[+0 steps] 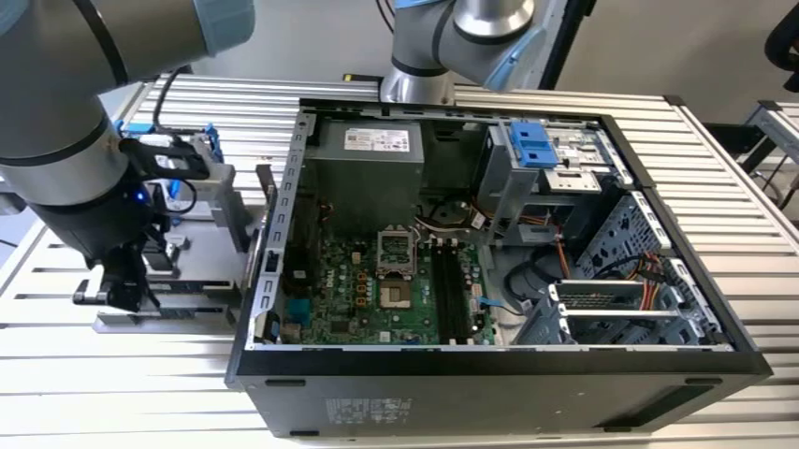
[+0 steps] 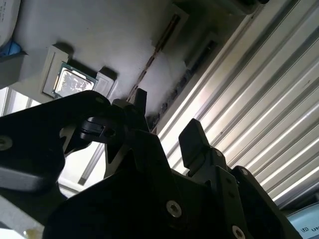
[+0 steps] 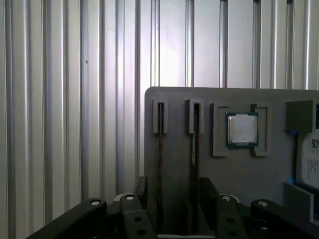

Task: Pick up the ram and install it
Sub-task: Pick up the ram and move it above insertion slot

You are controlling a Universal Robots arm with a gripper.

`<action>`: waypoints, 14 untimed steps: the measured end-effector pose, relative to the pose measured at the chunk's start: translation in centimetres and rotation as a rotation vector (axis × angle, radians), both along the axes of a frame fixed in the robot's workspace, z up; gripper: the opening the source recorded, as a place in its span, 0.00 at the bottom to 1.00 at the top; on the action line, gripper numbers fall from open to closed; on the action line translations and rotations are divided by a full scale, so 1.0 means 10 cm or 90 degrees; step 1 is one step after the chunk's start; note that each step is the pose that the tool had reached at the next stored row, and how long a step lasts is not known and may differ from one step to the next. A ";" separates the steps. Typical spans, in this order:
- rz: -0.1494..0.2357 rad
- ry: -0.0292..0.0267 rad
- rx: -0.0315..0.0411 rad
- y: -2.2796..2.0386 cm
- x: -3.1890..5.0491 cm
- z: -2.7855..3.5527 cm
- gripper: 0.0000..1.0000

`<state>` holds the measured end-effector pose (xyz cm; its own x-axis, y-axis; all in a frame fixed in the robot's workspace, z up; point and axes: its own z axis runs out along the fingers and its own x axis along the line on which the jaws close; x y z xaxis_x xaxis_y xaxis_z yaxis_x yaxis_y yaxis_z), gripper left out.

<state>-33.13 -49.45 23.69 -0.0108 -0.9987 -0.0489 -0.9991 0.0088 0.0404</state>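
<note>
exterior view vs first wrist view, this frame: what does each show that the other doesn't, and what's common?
Exterior view: the open computer case with its motherboard and black memory slots, plus the arm reaching down beside the case at the exterior view's left.
First wrist view: two ram strips standing edge-on in the holder's slots, and a square silver chip seated beside them.
Both: the grey holder, the open gripper at it, and the ribbed metal table.

The end effector [image 1: 123,296] hangs over the grey tray [image 1: 181,319] beside the open case [image 1: 500,374].
</note>
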 end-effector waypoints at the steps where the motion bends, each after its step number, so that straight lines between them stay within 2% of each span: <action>1: 0.000 0.0001 0.0000 -0.011 0.000 -0.011 1.00; 7: 0.000 0.0014 0.0000 -0.075 0.000 -0.075 1.00; 11: 0.000 0.0017 -0.0003 -0.083 -0.001 -0.122 1.00; 14: 0.000 0.0017 -0.0023 -0.084 0.001 -0.159 1.00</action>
<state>-33.12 -50.28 22.10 -0.0108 -0.9989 -0.0453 -0.9990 0.0089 0.0430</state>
